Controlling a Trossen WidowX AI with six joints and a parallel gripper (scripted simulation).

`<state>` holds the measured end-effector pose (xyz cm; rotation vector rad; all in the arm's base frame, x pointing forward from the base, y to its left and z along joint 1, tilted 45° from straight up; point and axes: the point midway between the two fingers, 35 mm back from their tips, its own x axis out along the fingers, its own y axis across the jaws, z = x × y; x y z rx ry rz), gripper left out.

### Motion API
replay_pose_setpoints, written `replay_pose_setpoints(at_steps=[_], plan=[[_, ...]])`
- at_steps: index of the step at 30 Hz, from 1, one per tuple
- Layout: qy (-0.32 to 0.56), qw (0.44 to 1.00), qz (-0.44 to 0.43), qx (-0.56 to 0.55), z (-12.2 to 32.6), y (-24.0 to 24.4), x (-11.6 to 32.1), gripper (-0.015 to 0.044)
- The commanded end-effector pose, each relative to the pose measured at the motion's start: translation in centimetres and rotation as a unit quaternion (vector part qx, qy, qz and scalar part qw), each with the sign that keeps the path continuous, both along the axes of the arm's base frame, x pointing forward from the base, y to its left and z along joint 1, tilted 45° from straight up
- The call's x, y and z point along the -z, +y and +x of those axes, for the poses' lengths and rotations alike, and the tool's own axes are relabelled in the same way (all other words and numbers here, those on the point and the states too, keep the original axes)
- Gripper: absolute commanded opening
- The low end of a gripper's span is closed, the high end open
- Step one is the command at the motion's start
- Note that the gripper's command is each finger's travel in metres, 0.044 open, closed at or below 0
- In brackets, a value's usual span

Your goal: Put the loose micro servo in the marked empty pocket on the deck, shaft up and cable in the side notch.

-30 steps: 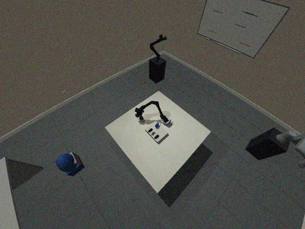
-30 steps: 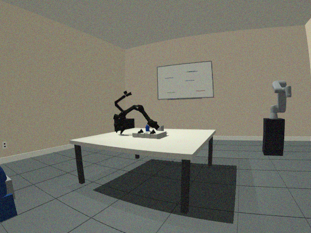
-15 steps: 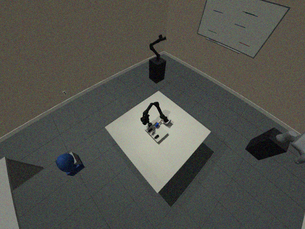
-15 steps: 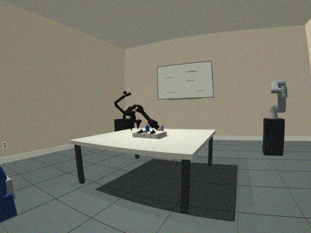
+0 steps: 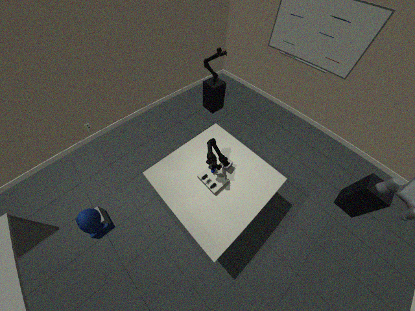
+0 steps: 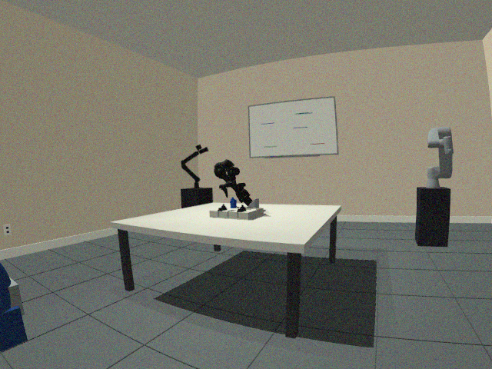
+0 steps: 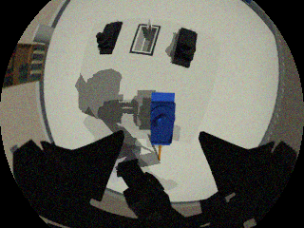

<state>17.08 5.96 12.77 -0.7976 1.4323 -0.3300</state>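
The loose blue servo [image 5: 213, 171] [image 6: 233, 203] [image 7: 162, 125] is at the rear part of the pale deck [image 6: 244, 216] [image 7: 142, 71]. Its round boss faces the wrist camera, and its orange cable runs from the end nearest the gripper. I cannot tell exactly what it rests on. The outlined empty pocket [image 7: 144, 40] lies farther away, between two black servos [image 7: 109, 38] [image 7: 184, 47]. My gripper [image 7: 162, 136] is open and empty above the blue servo; in the wrist view its fingertips are on either side of the near end, with gaps. The ears are unclear.
The arm's dark lower part [image 6: 242, 193] stands close behind the deck, beside a grey upright piece [image 6: 254, 204]. The white table [image 5: 214, 227] [image 6: 277, 234] carries them. Another black arm stands on a pedestal [image 5: 213, 95] beyond the table.
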Motion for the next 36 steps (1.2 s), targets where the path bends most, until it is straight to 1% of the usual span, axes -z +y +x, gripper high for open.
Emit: replay_pose_setpoints(at_steps=[1, 26, 36], plan=[[-0.003, 1.0, -0.025, -0.005, -1.2, 0.0, -0.1, 0.044], [-0.001, 1.0, -0.031, -0.001, -0.7, -2.1, 2.1, 0.044], [-0.001, 1.0, -0.031, -0.001, -0.7, -2.1, 2.1, 0.0177]])
